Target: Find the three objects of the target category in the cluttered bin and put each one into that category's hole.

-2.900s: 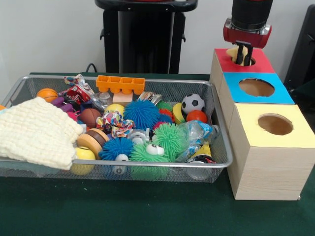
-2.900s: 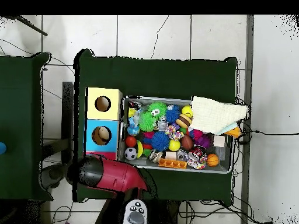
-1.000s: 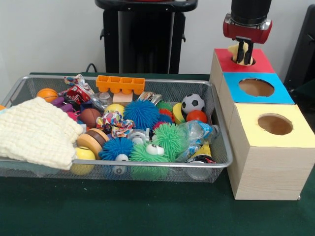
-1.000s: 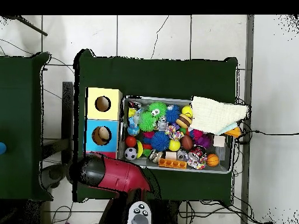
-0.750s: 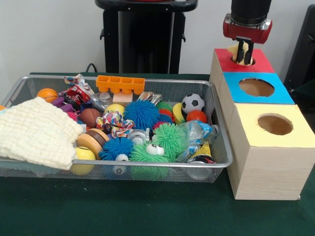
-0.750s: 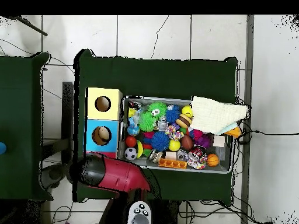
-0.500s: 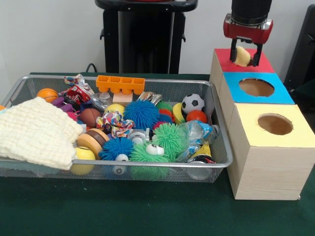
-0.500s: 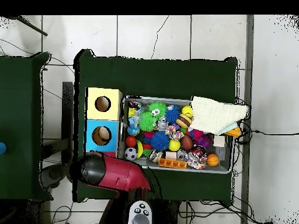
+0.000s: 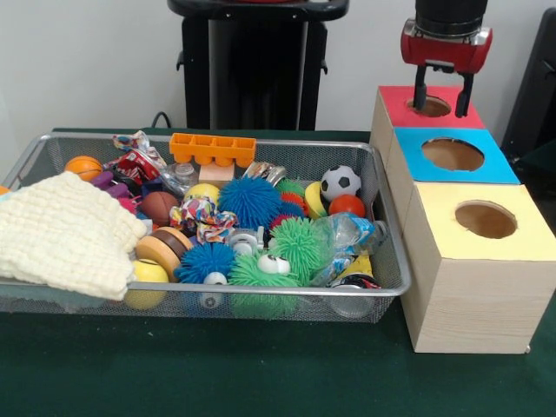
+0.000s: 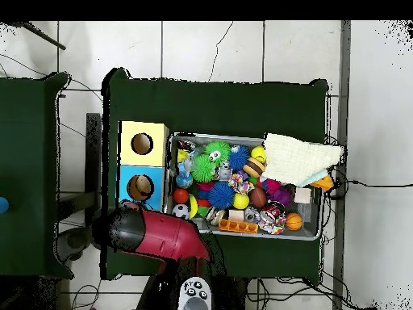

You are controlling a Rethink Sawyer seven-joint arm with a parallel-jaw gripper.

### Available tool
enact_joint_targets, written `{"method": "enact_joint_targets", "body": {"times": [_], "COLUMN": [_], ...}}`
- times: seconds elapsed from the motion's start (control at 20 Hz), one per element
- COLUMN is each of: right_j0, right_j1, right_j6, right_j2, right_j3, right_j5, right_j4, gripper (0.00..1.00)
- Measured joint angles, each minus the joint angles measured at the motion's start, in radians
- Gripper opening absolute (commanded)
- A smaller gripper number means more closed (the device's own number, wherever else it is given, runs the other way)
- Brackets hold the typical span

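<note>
Bin: wire mesh, on the green worktop, its right end just beside the box row; packed with toys.
Bin contents: cream knitted cloth draped over the left end; orange block against the far wall; blue spiky ball mid-bin; green spiky ball near the front; soccer ball and red ball at the right end.
Boxes: three wooden boxes in a row, tops red, blue and yellow, each with a round hole.
Obstructions: in the overhead view the arm covers the red box.
Pincer: above the red box's hole, fingers spread apart, empty, touching nothing.
Task object: none visible outside the bin; the target category cannot be told from the views.
</note>
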Motion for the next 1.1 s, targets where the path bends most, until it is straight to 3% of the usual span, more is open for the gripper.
{"method": "enact_joint_targets", "body": {"times": [0.65, 1.1], "right_j0": [-0.017, -0.067], "right_j1": [-0.013, 0.037], "right_j6": [0.0, 0.0], "right_j2": [0.0, -0.001], "right_j3": [-0.033, -0.054], "right_j5": [0.0, -0.029], "right_j4": [0.0, -0.039], "gripper": [1.0, 1.0]}}
